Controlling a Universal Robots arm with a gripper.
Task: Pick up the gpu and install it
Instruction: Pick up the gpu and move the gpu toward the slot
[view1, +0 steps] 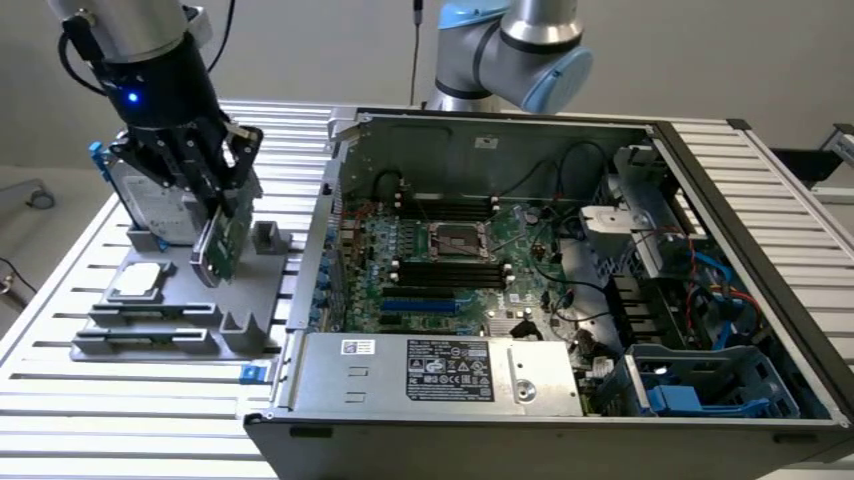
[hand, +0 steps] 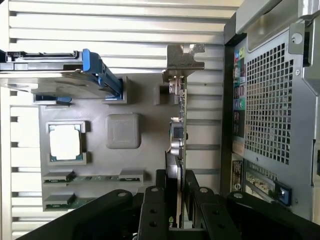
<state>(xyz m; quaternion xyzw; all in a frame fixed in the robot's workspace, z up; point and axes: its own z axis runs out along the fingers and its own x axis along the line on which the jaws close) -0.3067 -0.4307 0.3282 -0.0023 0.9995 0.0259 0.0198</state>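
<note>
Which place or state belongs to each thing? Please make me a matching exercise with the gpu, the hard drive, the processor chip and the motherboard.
Things:
1. gpu
2. hard drive
3. processor chip
4. motherboard

Places or states:
a. lies flat in the grey tray
b. sits inside the open computer case
c. gripped by the pincer
d. stands on edge in the tray, in a blue frame

Pairs: 1-c; 2-d; 3-a; 4-b.

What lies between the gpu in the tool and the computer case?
Just a bare strip of the slatted table, seen in the wrist view between the gpu and the case.
</note>
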